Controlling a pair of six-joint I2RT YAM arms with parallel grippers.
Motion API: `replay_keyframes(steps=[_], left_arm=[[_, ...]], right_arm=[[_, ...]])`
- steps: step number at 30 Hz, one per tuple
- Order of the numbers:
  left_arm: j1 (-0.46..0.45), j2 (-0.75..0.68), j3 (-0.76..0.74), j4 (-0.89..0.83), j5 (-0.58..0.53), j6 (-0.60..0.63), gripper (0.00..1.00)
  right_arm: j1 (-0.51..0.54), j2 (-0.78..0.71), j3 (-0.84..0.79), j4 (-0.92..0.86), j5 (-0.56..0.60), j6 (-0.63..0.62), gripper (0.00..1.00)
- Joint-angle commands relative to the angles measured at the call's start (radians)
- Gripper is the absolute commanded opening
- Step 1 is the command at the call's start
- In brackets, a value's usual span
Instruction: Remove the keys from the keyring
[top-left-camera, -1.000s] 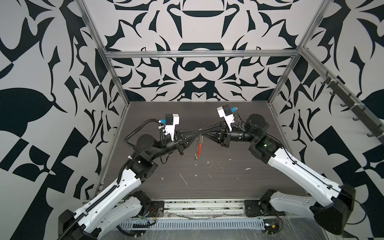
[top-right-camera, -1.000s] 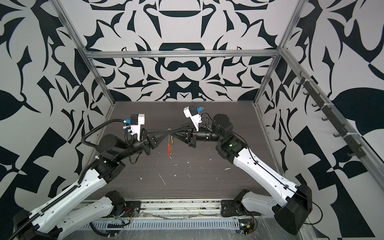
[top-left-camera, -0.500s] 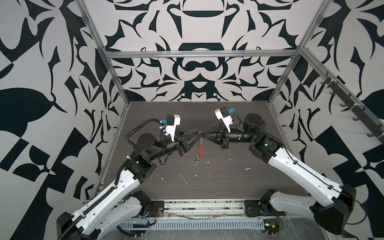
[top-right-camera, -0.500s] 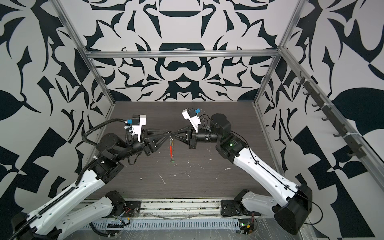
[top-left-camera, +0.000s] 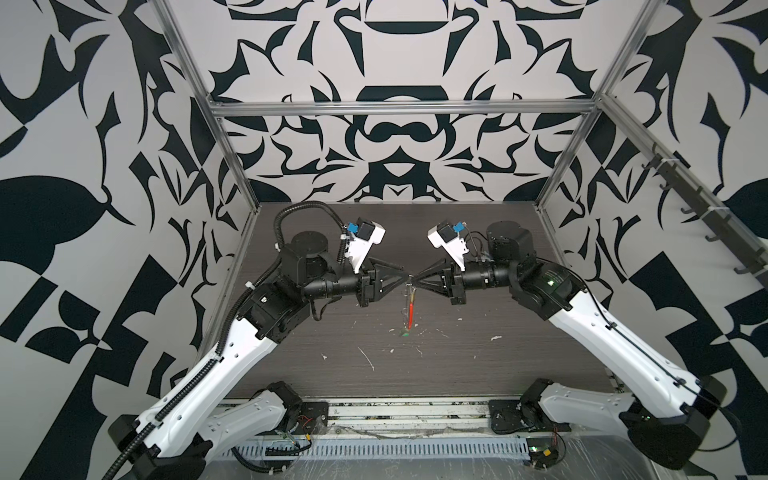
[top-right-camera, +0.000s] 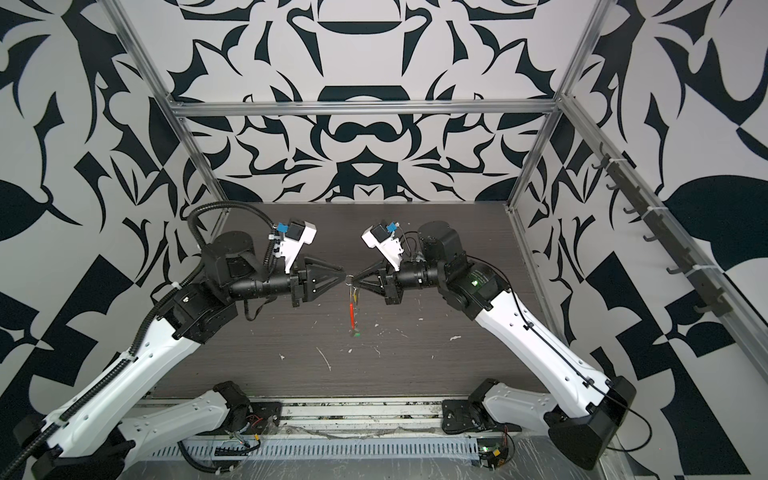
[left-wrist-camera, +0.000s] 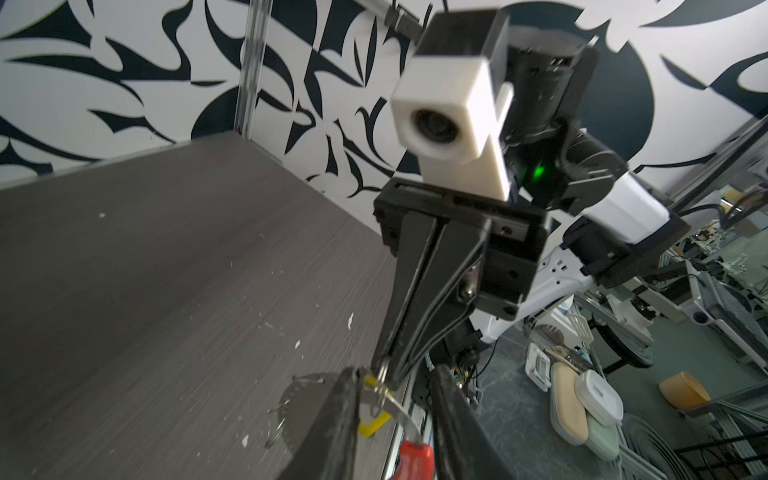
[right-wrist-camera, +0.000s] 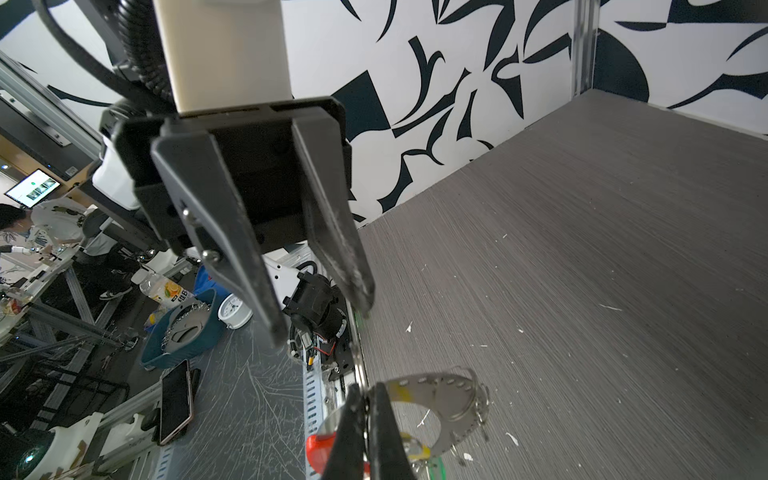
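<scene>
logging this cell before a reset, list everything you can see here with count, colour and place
grey perforated metal keyring with a red arc: 1, grey and red, hanging in mid-air from the right gripper
yellow tag key: 1, yellow, by the keyring's upper part
green tag key: 1, green, at the keyring's lower end
woodgrain table: 1, dark grey, under both arms
white scraps: many, white, scattered on the table
patterned wall panels: black and white, around the table
arms: 2, white and black, reaching in from the front
wrist cameras: 2, white, above the grippers
left gripper: 1, black, open, facing the right gripper
right gripper: 1, black, shut on the keyring's top
</scene>
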Motion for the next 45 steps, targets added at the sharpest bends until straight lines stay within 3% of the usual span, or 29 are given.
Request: replay_keyframes(steps=[1,10,20,30,45], left_arm=[[-0.002,0.011,0.056,-0.144,0.028,0.079,0.32],[-0.002,0.074,0.118,-0.212,0.087,0.127,0.23],[-0.004,0.117,0.142,-0.221,0.097,0.132,0.25],[-0.004,0.068,0.149,-0.211,-0.030,0.139,0.28],[-0.004,0.118,0.159,-0.214,0.122,0.139,0.24]], right_arm=[[-0.002,-0.017,0.046,-0.014,0.010,-0.026,0.00],[-0.001,-0.016,0.042,-0.016,0.024,-0.018,0.00],[-0.001,-0.018,0.042,-0.014,0.020,-0.017,0.00],[-0.001,-0.044,0.020,-0.029,0.032,-0.026,0.00],[-0.001,-0.027,0.039,0.033,0.019,0.003,0.00]])
